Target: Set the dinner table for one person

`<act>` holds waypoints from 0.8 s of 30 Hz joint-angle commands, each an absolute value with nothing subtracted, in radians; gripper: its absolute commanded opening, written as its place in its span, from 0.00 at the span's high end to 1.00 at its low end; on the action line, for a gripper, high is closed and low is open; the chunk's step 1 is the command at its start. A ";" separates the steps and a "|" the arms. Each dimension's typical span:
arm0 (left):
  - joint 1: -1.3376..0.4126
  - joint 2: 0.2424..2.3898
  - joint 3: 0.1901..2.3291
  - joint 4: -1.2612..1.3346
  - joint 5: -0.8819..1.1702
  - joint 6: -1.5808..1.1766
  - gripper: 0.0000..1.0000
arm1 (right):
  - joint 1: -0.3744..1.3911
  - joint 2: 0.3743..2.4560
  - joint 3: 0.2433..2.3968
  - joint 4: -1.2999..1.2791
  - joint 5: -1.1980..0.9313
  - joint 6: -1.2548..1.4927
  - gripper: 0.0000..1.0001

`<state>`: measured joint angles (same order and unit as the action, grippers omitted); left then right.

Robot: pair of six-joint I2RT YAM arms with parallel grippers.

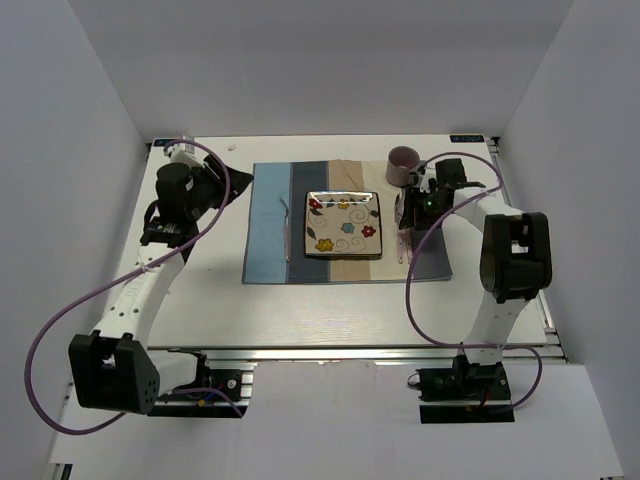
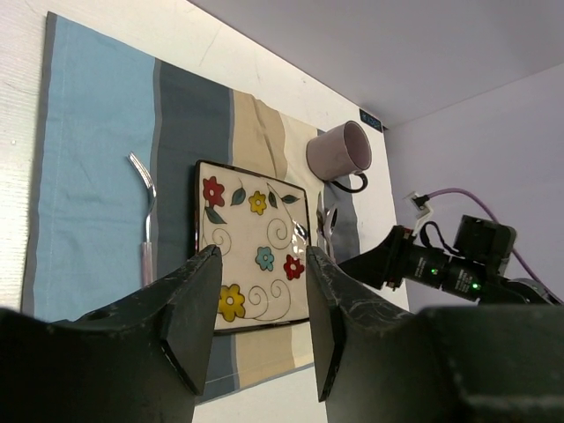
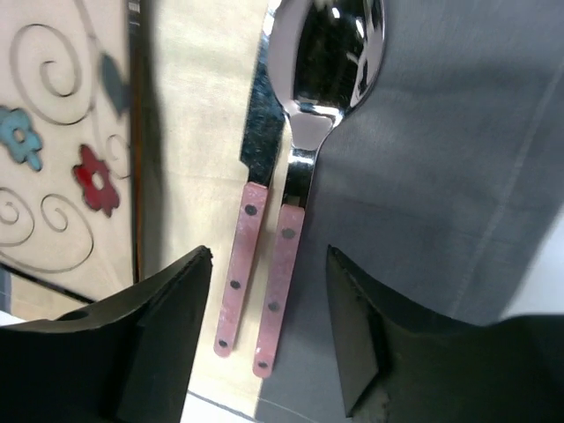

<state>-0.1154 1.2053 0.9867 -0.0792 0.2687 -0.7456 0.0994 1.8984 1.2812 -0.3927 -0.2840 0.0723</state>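
The dinner table (image 1: 330,310), a large flat off-white rectangular tabletop with a metal rail along its near edge, lies under both arms and carries the whole setting. On it a striped blue, grey and beige cloth placemat (image 1: 268,250) lies flat. A square white ceramic plate with painted flowers (image 1: 345,225) sits at the middle of the cloth, and the positions below are taken from this plate.

Left of the plate, near it but apart: a pink-handled metal fork (image 1: 287,232) on the light blue stripe. Further left, off the cloth: the left gripper (image 2: 263,260), jaws parted with nothing between them.

Just right of the plate: a pink-handled steel knife (image 3: 251,194). Close against its outer side is a pink-handled steel spoon (image 3: 300,167), the two parallel. The right gripper (image 3: 269,260) hangs over their handle ends, jaws spread to either side and gripping nothing. Whether its fingertips touch the cloth cannot be judged from the wrist view.

Beyond the plate's far right corner: a mauve ceramic mug (image 1: 402,165), at the cloth's far edge.

Assessment: the cutlery on the right looks placed, and the step in hand is the right gripper's withdrawal. Recommended: rise straight up with the jaws wide before any sideways travel, so that neither finger drags a handle out of line. Steer away from the mug.
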 commanded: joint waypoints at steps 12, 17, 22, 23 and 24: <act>-0.120 1.193 1.009 -0.037 0.275 -0.724 0.27 | 0.100 1.532 1.206 -0.152 -0.231 -0.155 0.11; -0.120 1.192 1.008 -0.028 0.259 -0.719 0.05 | 0.098 1.580 1.353 -0.290 -0.155 -0.153 0.11; -0.120 1.198 1.009 -0.008 0.265 -0.723 0.02 | 0.098 1.560 1.378 -0.342 -0.132 -0.155 0.11; -0.120 1.201 1.009 -0.006 0.265 -0.723 0.02 | 0.098 1.542 1.368 -0.336 -0.135 -0.155 0.11; -0.118 1.203 1.011 -0.006 0.267 -0.721 0.02 | 0.098 1.531 1.349 -0.330 -0.137 -0.156 0.11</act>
